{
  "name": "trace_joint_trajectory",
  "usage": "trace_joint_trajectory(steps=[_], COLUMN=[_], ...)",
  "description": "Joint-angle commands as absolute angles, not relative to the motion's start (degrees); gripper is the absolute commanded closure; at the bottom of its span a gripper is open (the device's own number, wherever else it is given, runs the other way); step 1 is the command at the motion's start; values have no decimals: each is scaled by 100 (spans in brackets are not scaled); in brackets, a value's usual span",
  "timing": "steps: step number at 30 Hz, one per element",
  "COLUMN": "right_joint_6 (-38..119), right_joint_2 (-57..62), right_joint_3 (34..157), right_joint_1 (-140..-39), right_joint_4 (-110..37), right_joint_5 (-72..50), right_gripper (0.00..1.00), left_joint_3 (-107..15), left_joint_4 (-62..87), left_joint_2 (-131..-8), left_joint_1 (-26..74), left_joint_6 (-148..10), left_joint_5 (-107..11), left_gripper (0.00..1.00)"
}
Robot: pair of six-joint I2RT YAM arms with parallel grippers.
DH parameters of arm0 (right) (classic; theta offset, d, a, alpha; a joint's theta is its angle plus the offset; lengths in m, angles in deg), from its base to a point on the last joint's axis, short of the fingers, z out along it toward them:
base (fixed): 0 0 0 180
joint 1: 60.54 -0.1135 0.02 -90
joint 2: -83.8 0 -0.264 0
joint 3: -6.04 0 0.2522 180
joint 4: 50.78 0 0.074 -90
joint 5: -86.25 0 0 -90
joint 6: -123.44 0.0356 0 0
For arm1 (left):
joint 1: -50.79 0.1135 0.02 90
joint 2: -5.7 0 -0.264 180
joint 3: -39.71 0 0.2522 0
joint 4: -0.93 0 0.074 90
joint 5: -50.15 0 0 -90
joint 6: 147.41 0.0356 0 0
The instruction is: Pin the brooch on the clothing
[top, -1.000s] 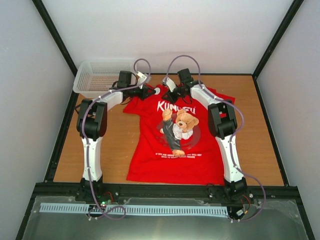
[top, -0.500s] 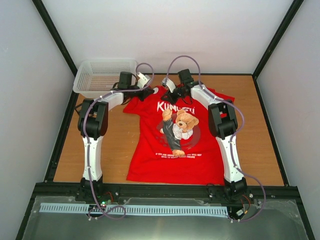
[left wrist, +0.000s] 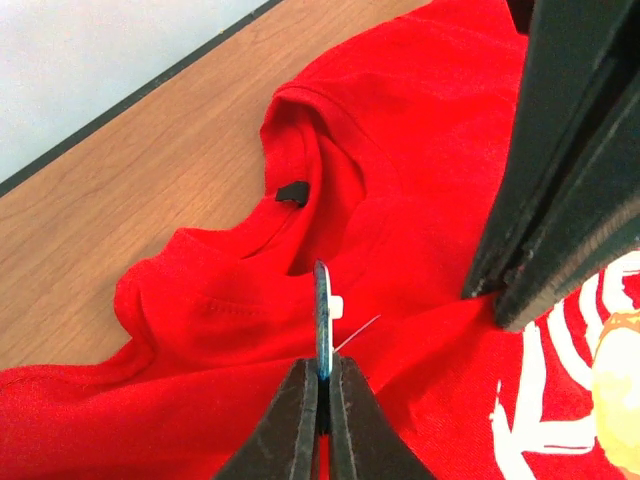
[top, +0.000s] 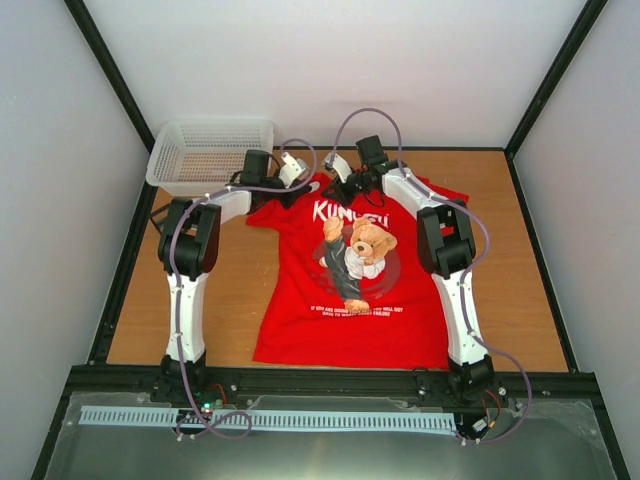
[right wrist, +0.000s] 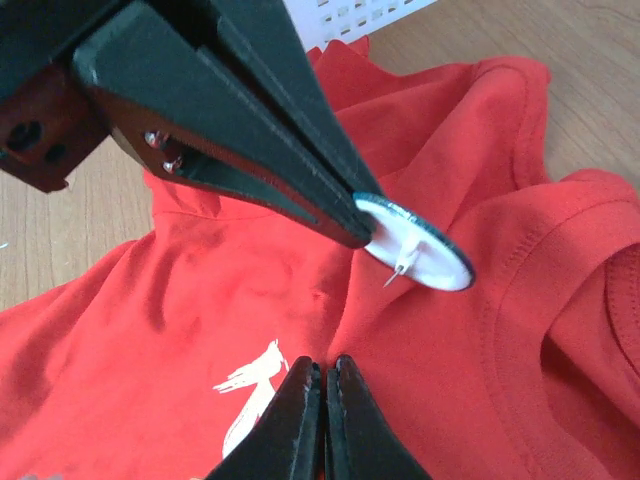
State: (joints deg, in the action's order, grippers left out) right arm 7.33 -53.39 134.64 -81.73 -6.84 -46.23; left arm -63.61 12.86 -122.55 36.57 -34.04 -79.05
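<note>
The clothing, a red T-shirt with white lettering and a bear print, lies flat on the wooden table. My left gripper is shut on the brooch, a small dark-blue disc held edge-on just above the fabric below the collar. The right wrist view shows the brooch's white back with its bare pin pointing down at the shirt. My right gripper is shut on a raised fold of the shirt, right beside the brooch. From above, both grippers, left and right, meet at the neckline.
A white mesh basket stands at the back left of the table, close behind the left arm. Bare wood lies on both sides of the shirt. Black frame rails border the table.
My left gripper has moved down a little and turned, staying by the collar, carrying the brooch. The right arm has stayed put.
</note>
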Motion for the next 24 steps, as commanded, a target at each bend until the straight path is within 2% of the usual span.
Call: trace_joint_trajectory(steps=[1,17,24], right_joint_6=[786,911,838], right_joint_2=[-5240,-5363,-5335], right_joint_3=[13734,13856,13862], right_joint_1=[-8138,-8129,-8128], right_joint_4=[-755,-787,-675], right_joint_5=[-4679,-4670,-4769], right_gripper=[97,97,97], left_joint_3=[-6221,-5944,-6303], left_joint_4=[1000,896,974], left_joint_2=[-11997,-11707,-11939], left_joint_1=[3613,3525,3512], left_joint_6=[-2989,-2938,-3230], left_joint_5=[-7962,-8374,-7966], left_gripper=[99,99,99])
